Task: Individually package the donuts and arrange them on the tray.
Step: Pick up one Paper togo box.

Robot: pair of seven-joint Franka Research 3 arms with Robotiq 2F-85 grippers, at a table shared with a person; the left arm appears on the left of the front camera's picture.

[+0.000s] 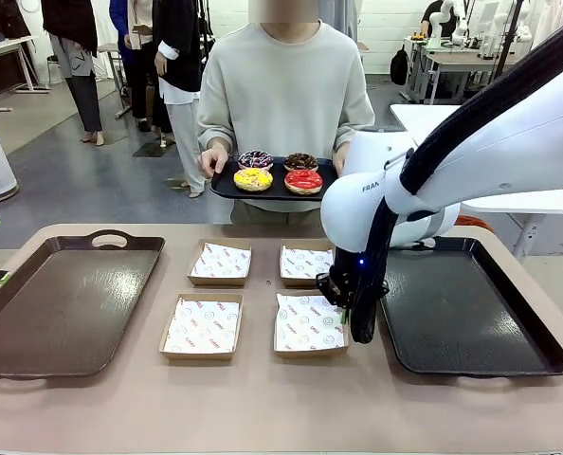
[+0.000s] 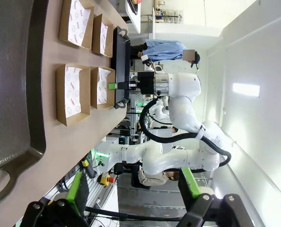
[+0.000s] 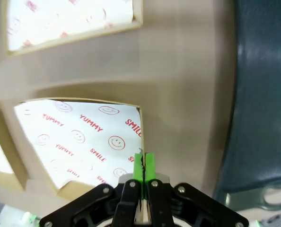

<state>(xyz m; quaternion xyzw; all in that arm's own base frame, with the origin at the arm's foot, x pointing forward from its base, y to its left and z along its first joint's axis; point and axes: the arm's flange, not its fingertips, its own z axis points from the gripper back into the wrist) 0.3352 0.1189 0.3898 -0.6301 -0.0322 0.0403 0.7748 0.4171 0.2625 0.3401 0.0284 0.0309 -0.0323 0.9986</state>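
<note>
Right gripper (image 3: 144,160) clamps shut on the side wall of the shallow brown cardboard box (image 1: 310,352) lined with white printed paper. Thin pinch there: a quick pull could slip or tear it.

In the upper middle of the frame a person holds a black tray (image 1: 227,188) bearing four donuts: purple sprinkled donut (image 1: 255,159) and chocolate donut (image 1: 300,161) behind, yellow donut (image 1: 253,179) and red donut (image 1: 303,181) in front. On the table (image 1: 263,412) below, four cardboard boxes (image 1: 220,263) lined with printed paper sit two by two at centre, between a brown tray (image 1: 63,303) at left and a dark tray (image 1: 462,327) at right. The right arm (image 1: 471,161) reaches down from the upper right, and the right gripper (image 1: 346,318) has its fingers together at the right wall of the lower right box (image 1: 305,327).
</note>
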